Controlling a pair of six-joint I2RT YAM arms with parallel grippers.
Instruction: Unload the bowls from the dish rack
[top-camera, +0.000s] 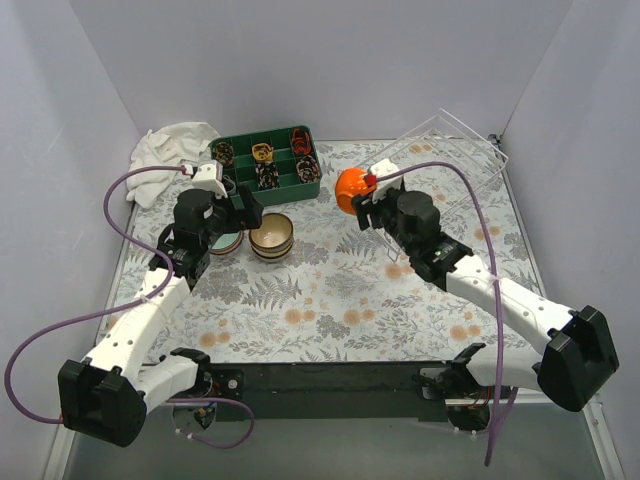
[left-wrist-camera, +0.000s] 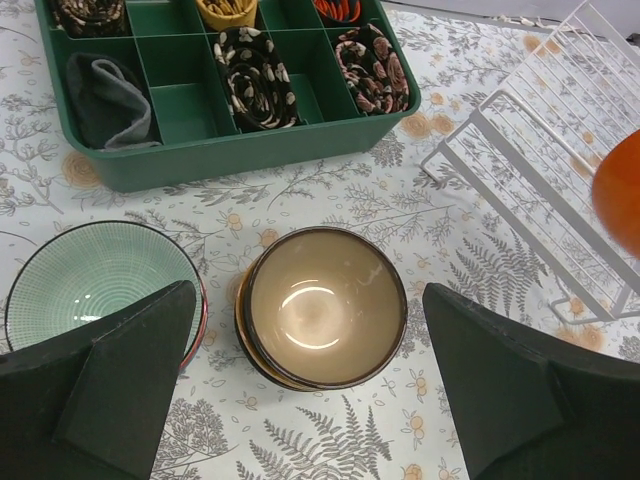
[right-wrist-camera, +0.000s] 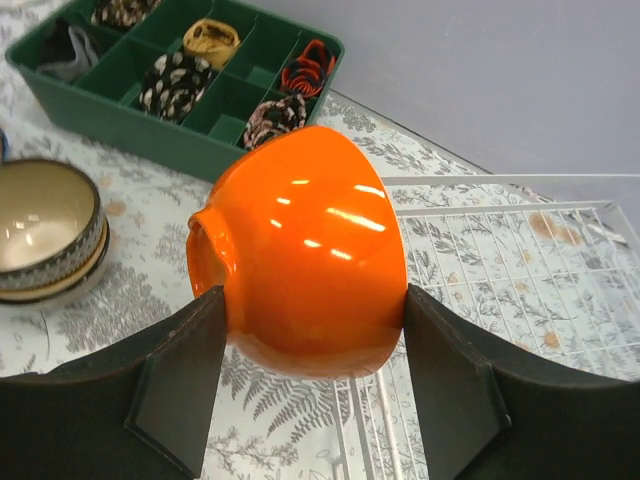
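- Right tool (right-wrist-camera: 312, 350) clamps the orange bowl (right-wrist-camera: 300, 230) beside the dish rack (right-wrist-camera: 520, 260).
- Left tool (left-wrist-camera: 310, 380) gapes empty above the stacked tan bowls (left-wrist-camera: 325, 305) on the worktop (left-wrist-camera: 330, 190).

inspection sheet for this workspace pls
surface: fern-patterned tablecloth, no spills seen
job's things: clear wire dish rack far right, no bowl seen inside; glossy orange bowl held beside it; stacked tan ceramic bowls and teal ribbed bowl on the cloth, left
clutter: green plastic divided tray of rolled fabrics; crumpled white cloth, far left corner
grippers: left gripper open above the tan bowls; right gripper shut on the orange bowl
cables: left purple cable and right purple cable loop off their arms
surroundings: plain grey walls
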